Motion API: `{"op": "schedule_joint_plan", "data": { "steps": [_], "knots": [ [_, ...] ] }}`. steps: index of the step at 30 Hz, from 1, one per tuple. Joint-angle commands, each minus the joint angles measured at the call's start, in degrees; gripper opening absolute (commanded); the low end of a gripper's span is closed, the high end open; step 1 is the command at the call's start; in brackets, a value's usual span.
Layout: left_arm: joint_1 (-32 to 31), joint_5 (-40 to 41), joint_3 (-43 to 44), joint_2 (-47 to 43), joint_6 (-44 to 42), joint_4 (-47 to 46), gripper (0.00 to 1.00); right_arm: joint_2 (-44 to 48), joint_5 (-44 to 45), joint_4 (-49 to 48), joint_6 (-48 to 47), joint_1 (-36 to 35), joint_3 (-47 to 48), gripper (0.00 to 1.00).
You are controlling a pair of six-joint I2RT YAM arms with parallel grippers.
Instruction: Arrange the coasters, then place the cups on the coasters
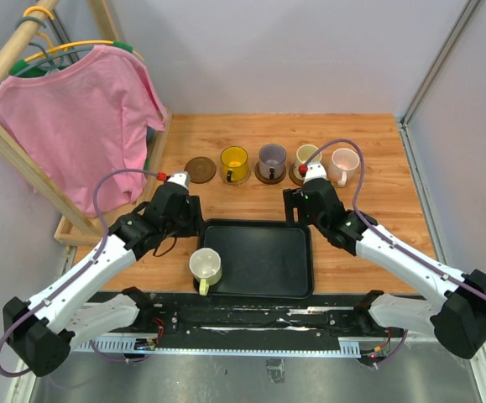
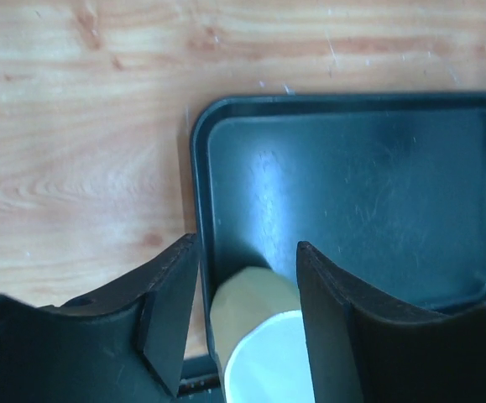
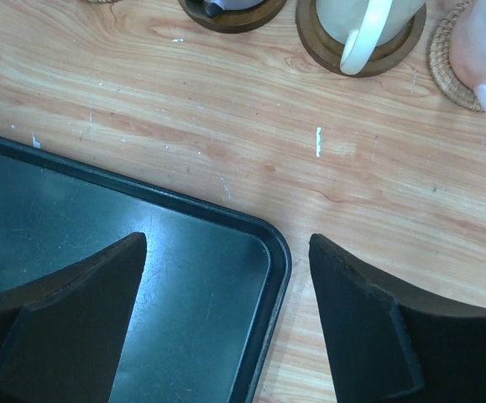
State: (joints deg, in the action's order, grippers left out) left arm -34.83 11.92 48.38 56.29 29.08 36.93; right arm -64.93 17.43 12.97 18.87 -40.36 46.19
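White cup (image 1: 206,267) waits at the tray's (image 1: 258,223) seven o'clock corner, likely bound for the bare coaster (image 1: 200,169) at eleven; left fingers (image 2: 167,319) hover half-parted, right fingers (image 3: 66,319) wide, both empty.

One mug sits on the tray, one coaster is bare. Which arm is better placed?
Left. The left end effector hovers near the mug at the tray's near-left corner, and the bare coaster is on its side. The right end effector hangs open, away from both.
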Motion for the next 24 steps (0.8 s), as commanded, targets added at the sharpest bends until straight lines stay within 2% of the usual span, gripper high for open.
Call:
{"op": "schedule_joint_plan", "data": {
  "steps": [1,12,15,22,24],
  "knots": [
    [-2.61,-3.41,-2.31,-4.14,5.98,5.96,0.53,-1.07,-1.12,-1.31,0.71,0.47,-0.58,0.79],
    [-6.21,-8.70,-6.29,-9.91,11.75,11.38,0.51,-3.55,-2.85,-1.43,1.53,0.47,0.17,0.79],
    [-6.45,-9.40,-7.67,-9.85,11.79,10.78,0.45,-3.78,-3.35,-1.62,1.67,0.54,0.38,0.79],
    [-7.00,-9.58,-10.26,-8.43,11.45,7.07,0.43,-3.64,-3.51,-1.54,1.68,0.48,0.54,0.79],
    [-7.09,-9.30,-10.92,-8.03,11.07,5.81,0.40,-3.63,-3.51,-1.55,1.74,0.50,0.46,0.79]
  ]
}}
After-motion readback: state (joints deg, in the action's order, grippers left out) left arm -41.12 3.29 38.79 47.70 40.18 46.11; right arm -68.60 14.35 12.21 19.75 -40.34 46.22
